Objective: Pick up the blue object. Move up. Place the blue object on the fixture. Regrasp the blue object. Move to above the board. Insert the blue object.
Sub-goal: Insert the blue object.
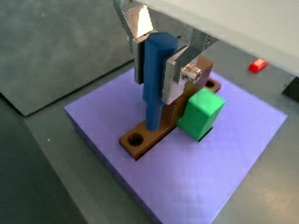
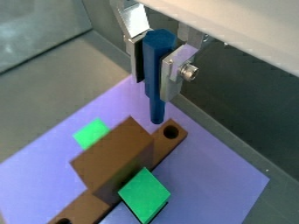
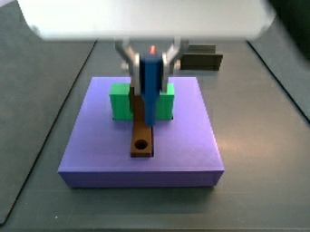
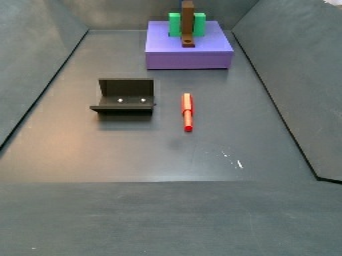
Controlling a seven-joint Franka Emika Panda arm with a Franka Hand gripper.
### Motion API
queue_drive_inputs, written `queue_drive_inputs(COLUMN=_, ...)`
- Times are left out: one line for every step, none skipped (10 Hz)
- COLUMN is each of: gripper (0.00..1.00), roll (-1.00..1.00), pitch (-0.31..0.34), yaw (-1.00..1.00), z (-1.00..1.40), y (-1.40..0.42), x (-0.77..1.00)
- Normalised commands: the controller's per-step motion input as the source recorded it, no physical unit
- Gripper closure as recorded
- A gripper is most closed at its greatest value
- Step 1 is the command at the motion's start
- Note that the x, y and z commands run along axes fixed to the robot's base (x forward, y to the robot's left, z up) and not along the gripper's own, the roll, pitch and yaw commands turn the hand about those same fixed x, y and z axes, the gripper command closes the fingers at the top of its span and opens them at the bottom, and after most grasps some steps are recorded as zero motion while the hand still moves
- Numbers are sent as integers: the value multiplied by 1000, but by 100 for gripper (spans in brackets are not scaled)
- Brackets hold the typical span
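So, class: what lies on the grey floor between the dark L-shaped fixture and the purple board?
Nothing: in a side view the floor between the fixture and the purple board is bare. The gripper holds the blue object above that board.

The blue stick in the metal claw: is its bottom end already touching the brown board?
No. In a wrist view the blue object, clamped in the gripper, ends beside the brown board's hole, with a gap still below it.

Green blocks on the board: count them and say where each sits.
2. In a wrist view, one green block lies on one side of the brown bar and the other on the opposite side. The gripper holds the blue peg above the bar's hole.
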Motion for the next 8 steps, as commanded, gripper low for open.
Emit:
queue_drive_inputs(gripper=100, roll=0, pitch=0, yaw=-29, z=-489, y=-86, x=-3)
queue_drive_inputs(gripper=100, roll=0, pitch=0, yaw=-31, z=-477, y=-57, x=-57)
queue_drive_inputs(gripper=100, roll=-51, pitch=0, yaw=-17, z=-420, y=-43, x=-40)
queue_drive_inputs(gripper=100, roll=-87, pitch=0, yaw=0, z=-249, y=-40, x=-29)
queue_drive_inputs(gripper=100, roll=-106, pitch=0, yaw=0, z=0, y=-143, x=-31)
queue_drive_inputs(gripper=100, roll=-120, pitch=0, yaw=6, z=0, y=-183, x=0)
queue_drive_inputs(gripper=100, roll=-97, pitch=0, yaw=0, z=0, y=-97, x=-20)
queue_drive_inputs(gripper=100, roll=-109, pitch=0, yaw=0, z=-23, y=-34, x=-49)
